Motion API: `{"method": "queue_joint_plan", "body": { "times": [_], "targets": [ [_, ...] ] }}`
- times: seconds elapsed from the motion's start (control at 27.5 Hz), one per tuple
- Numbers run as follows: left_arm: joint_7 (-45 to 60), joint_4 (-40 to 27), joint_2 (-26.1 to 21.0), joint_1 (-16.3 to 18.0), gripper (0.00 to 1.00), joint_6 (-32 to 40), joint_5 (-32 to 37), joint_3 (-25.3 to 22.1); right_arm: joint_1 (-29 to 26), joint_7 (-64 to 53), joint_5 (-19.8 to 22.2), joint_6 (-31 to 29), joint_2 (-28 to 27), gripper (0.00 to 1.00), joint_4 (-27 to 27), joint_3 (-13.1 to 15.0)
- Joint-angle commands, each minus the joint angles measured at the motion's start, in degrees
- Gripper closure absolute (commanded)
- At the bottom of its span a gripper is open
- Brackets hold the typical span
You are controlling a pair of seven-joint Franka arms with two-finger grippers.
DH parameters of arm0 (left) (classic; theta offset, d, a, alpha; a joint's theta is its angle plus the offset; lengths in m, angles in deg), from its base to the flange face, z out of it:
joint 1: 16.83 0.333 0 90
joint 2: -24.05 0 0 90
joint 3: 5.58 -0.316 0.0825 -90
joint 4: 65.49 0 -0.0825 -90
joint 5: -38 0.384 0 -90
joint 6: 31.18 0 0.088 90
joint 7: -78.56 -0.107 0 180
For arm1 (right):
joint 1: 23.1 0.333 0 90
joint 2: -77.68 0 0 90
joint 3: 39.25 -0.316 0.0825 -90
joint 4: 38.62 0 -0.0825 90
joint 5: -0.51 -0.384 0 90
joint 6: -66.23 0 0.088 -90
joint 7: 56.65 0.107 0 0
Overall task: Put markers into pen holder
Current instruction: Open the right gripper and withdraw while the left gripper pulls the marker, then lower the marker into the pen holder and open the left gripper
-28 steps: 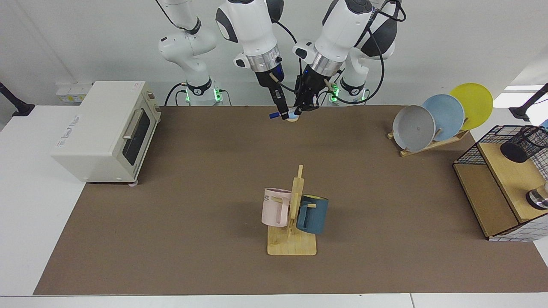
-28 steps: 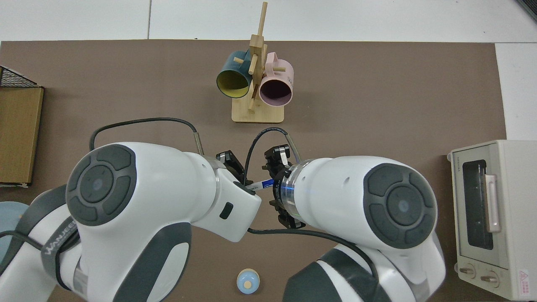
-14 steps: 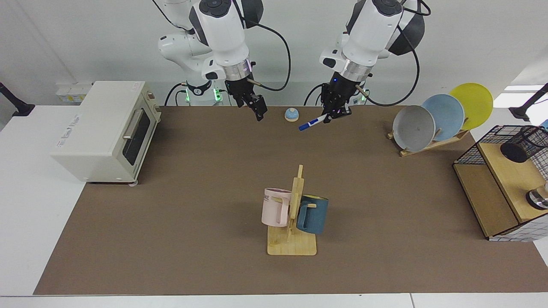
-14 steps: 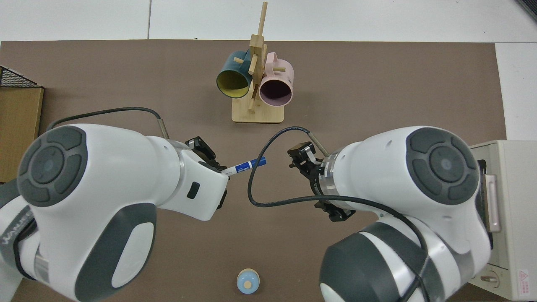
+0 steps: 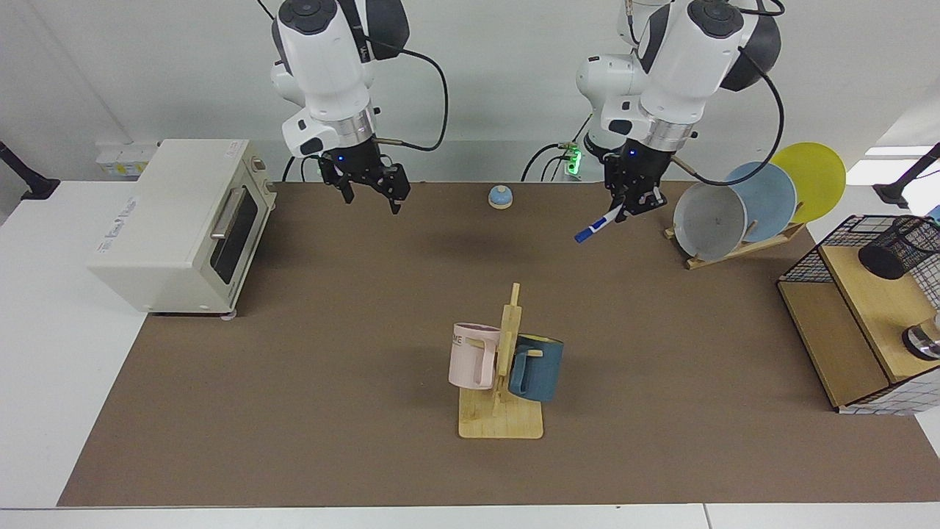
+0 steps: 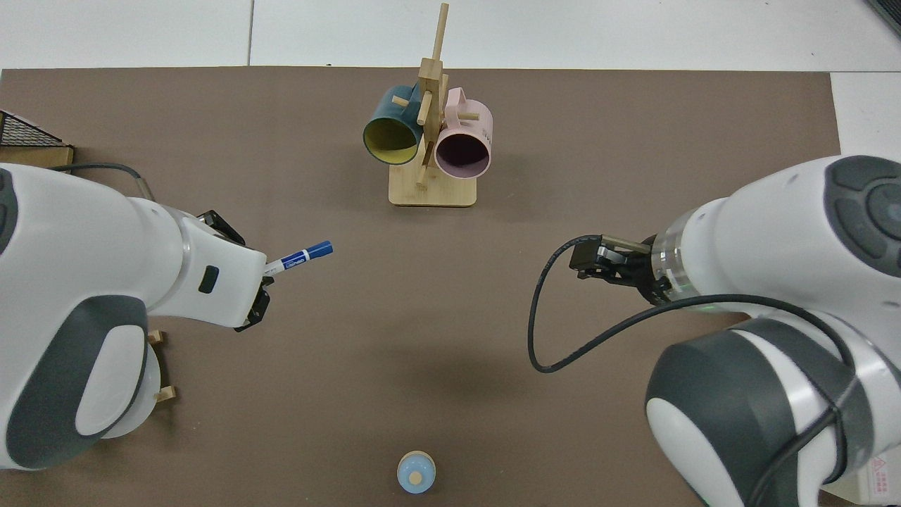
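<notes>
A: Where is the slim white marker with the blue cap [image 5: 601,223]?

B: Aloft, slanting cap-down, clamped in the left gripper [image 5: 636,203] above the brown table [image 5: 294,382], near the grey plate [image 5: 709,220].

A: And the small black wire-mesh pen holder [image 5: 897,247]?

B: Tilted on the wooden shelf of the black wire rack [image 5: 844,294], well apart from the marker.

A: The right gripper [image 5: 371,192]?

B: Hanging near the white toaster oven [image 5: 180,224], fingers spread, holding nothing.

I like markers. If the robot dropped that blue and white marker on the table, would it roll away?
Probably a little. The marker looks round and slim, so it could roll on the flat brown mat. It looks stiff and light: the left claw holds it by one end and it sticks out straight, tilted down, without sagging.
</notes>
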Motion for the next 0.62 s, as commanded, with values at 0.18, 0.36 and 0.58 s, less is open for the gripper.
{"method": "queue_joint_plan", "body": {
  "times": [0.18,0.36,0.58],
  "targets": [
    [-1.33,0.81,1.19,4.48,1.0,1.62,9.44,-0.27,-8.63,-20.5,1.98,1.23,0.3,0.0,1.51,-0.68],
    [-6.17,2.83,0.84,4.74,1.0,1.53,13.04,-2.81,-9.61,-23.14,3.65,5.26,-0.67,0.0,4.68,-0.85],
    [-6.35,3.98,0.66,4.83,1.0,1.62,14.8,-5.89,-9.08,-25.09,4.62,9.57,-2.86,0.0,10.74,-0.85]
  ]
}}
